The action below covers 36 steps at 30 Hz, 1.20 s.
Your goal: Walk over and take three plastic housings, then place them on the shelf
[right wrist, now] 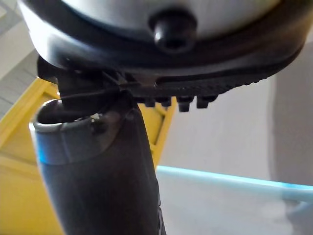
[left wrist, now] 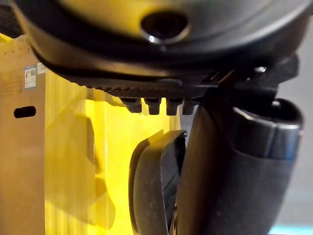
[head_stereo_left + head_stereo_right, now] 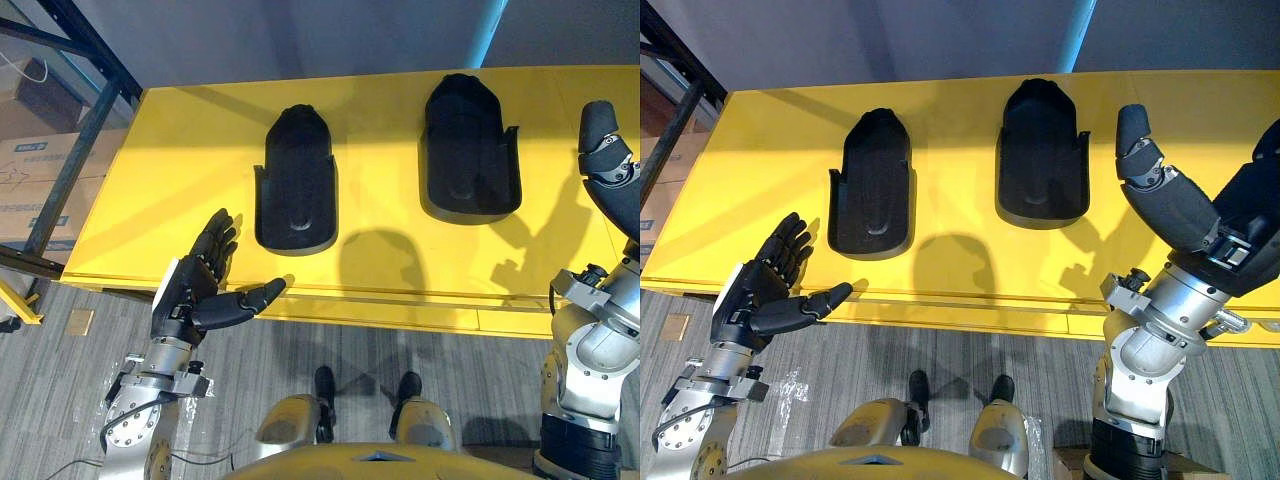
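Note:
Two black plastic housings lie on the yellow table (image 3: 150, 200). One housing (image 3: 296, 180) is left of the middle, the other housing (image 3: 468, 150) sits to its right and a bit farther back. My left hand (image 3: 200, 285) hovers at the table's front edge, just left of the near housing, fingers straight and thumb spread, holding nothing. In the left wrist view that housing (image 2: 151, 186) shows past the thumb. My right hand (image 3: 1185, 205) is raised over the table's right side, right of the far housing, thumb extended and nothing in it.
A dark metal shelf frame (image 3: 75, 130) stands at the far left with cardboard boxes (image 3: 30, 170) behind it. The table's front edge (image 3: 400, 300) runs just ahead of me, above grey plank flooring (image 3: 80, 400). A grey wall (image 3: 300, 40) rises behind the table.

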{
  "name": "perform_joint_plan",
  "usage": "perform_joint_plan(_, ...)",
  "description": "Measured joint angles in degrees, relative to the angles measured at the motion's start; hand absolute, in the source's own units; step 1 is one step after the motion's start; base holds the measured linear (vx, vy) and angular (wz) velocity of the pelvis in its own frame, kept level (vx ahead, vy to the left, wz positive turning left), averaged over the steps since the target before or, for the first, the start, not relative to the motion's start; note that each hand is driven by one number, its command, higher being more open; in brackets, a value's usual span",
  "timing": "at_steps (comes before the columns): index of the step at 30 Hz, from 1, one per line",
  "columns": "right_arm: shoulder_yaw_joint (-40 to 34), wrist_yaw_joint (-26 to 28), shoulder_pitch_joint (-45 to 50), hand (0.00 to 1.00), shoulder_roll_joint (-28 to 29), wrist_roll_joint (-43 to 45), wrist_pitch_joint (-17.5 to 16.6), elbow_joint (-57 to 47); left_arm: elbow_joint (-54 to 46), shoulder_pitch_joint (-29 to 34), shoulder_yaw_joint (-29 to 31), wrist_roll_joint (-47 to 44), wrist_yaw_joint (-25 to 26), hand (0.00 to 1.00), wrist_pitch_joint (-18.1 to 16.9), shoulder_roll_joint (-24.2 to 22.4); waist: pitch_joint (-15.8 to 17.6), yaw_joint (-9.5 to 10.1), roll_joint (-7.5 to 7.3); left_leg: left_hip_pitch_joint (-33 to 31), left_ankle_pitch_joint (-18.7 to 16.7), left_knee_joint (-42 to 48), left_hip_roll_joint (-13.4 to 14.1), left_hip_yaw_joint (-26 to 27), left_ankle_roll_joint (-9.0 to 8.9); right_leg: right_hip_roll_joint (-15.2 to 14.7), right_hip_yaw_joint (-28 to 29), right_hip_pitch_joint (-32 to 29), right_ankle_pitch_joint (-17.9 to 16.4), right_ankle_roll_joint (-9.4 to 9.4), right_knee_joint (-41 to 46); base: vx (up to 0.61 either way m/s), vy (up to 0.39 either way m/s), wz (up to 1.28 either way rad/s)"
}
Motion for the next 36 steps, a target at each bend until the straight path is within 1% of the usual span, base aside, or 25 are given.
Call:
perform_joint_plan(2, 0.0, 0.0, 0.0, 1.0, 0.0, 0.0, 0.0, 0.0, 0.0, -0.3, -0.4, 0.3, 1.1, 1.0, -0.4, 0.0, 0.1, -0.25, 0.03, -0.7, 0.0, 0.0, 0.0, 0.2, 0.03, -0.1, 0.3, -1.1, 0.0, -0.05, 0.5, -0.03, 0.0, -0.08)
perform_joint_plan(4, 0.0, -0.3, 0.1, 1.0, 0.0, 0.0, 0.0, 0.0, 0.0, -0.9, -1.1, 2.7, 3.0, 1.0, -1.0, 0.0, 0.7, -0.38, 0.13, -0.7, 0.0, 0.1, 0.0, 0.3, 0.03, -0.1, 0.4, -1.1, -0.1, -0.08, 0.8, -0.03, -0.005, -0.04)
perform_joint_plan(6, 0.1, -0.5, 0.5, 1.0, 0.0, 0.0, 0.0, 0.0, 0.1, -2.5, -2.3, 6.3, 6.6, 1.0, -2.6, 0.1, 1.4, -0.48, 0.07, -1.1, 0.0, 0.1, 0.0, 0.5, -0.04, -0.2, 0.8, -2.0, -0.4, -0.11, 1.7, -0.03, -0.01, -0.02)
perform_joint_plan(7, 0.1, -0.5, 0.6, 1.0, 0.0, 0.0, 0.0, 0.0, 0.3, -2.7, -2.5, 6.8, 7.4, 1.0, -3.1, 0.1, 1.5, -0.53, 0.02, -1.4, 0.0, 0.1, 0.0, 0.5, -0.04, -0.2, 0.8, -2.2, -0.4, -0.11, 1.7, 0.0, 0.0, 0.0)
perform_joint_plan(9, 0.2, -0.8, 1.0, 1.0, 0.0, 0.0, 0.0, 0.0, 2.7, -4.8, -3.3, 8.9, 10.4, 1.0, -5.1, 0.2, 2.4, -0.78, -0.02, -1.3, 0.0, 0.2, 0.0, 0.5, -0.07, -0.3, 0.9, -2.3, -0.4, -0.2, 2.2, 0.0, 0.0, 0.0)
perform_joint_plan(15, 0.5, -0.9, 1.0, 1.0, 0.0, 0.1, -1.2, 0.0, 5.2, -8.1, -4.0, 11.4, 14.0, 1.0, -7.6, 0.5, 3.7, -1.55, -1.12, -1.5, -0.6, 1.2, 0.2, 1.3, -0.14, -0.2, 1.9, -2.6, -0.4, -0.21, 2.4, 0.0, 0.0, -0.06)
perform_joint_plan(21, 1.5, -0.9, 1.1, 1.0, 0.0, 0.1, -1.2, 0.0, 8.3, -11.0, -4.6, 13.5, 16.1, 1.0, -8.9, 1.2, 3.8, -1.7, -1.22, -1.6, -1.8, 2.2, 0.3, 3.0, 0.26, -0.2, 3.4, -3.0, -0.2, 0.13, 2.4, 0.0, 0.014, -0.13)
perform_joint_plan(27, 1.5, -0.9, 0.9, 1.0, 0.0, 0.1, -1.3, 0.0, 10.3, -13.7, -4.5, 13.5, 16.1, 1.0, -9.9, 3.1, 4.6, -1.76, -1.33, -2.1, -3.0, 4.0, 0.8, 4.3, 0.4, 0.0, 4.3, -3.1, 0.0, 0.36, 2.4, 0.01, 0.014, -0.08)
perform_joint_plan(32, 1.2, -0.4, 0.6, 1.0, 0.0, 1.3, -1.3, 0.0, 12.3, -15.8, -4.5, 13.5, 16.1, 1.0, -11.0, 4.9, 4.6, -1.82, -1.4, -3.1, -3.1, 5.1, 0.9, 5.1, 0.35, -0.1, 4.9, -4.0, 0.3, 0.68, 2.4, 0.0, 0.014, -0.04)
perform_joint_plan(36, 0.8, -0.1, 0.5, 1.0, 0.0, 1.3, -1.2, 0.0, 13.7, -17.3, -4.5, 13.7, 16.1, 1.0, -11.1, 6.0, 4.7, -2.07, -1.46, -3.1, -3.3, 5.3, 0.9, 5.3, 0.04, -0.1, 5.1, -4.0, 0.4, 0.8, 2.4, 0.0, 0.0, 0.0)
